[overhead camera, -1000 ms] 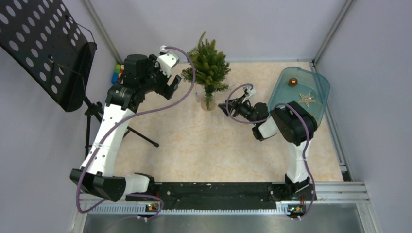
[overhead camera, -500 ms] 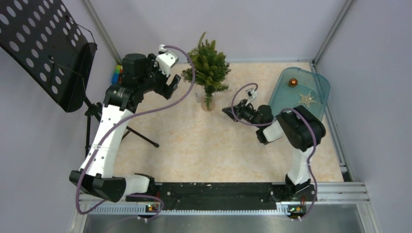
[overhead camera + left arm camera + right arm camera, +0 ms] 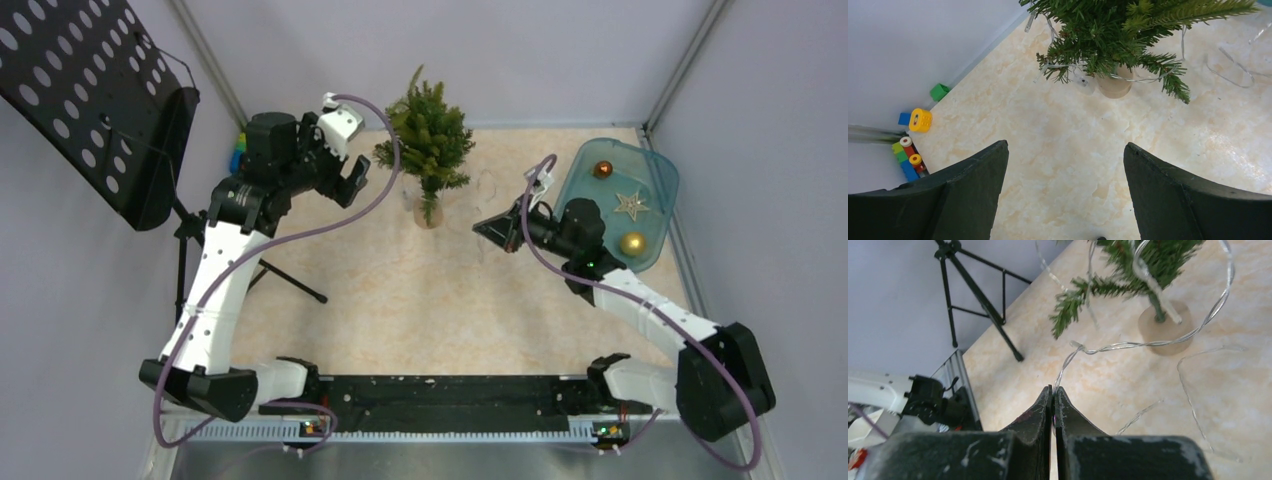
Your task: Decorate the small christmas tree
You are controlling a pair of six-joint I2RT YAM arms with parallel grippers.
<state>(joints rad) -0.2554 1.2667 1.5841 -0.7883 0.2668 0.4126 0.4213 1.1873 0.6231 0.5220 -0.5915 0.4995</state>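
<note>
The small christmas tree (image 3: 430, 135) stood at the far middle of the table (image 3: 420, 300). The right gripper (image 3: 1053, 390) had its fingers pinched together on a thin silver wire (image 3: 1128, 345) that ran to the tree. The left gripper (image 3: 1065, 145) hung beside the tree with its fingers wide apart and nothing in them. The best way looked to be a slow lift of the wire over the branches, with no tugging, or the tree might tip.

A robotics lab test cell, no question: plain pale walls (image 3: 540, 50) and aluminium frame posts (image 3: 210, 60) box in a marble-patterned tabletop (image 3: 430, 300). The left arm (image 3: 225, 270) and right arm (image 3: 650, 310) are bolted to a black rail (image 3: 450, 395) at the near edge, trailing purple cables (image 3: 375, 190). On the left stands a perforated black panel (image 3: 80, 90) on a tripod (image 3: 200, 235), with toy blocks (image 3: 910, 160) in the corner.
</note>
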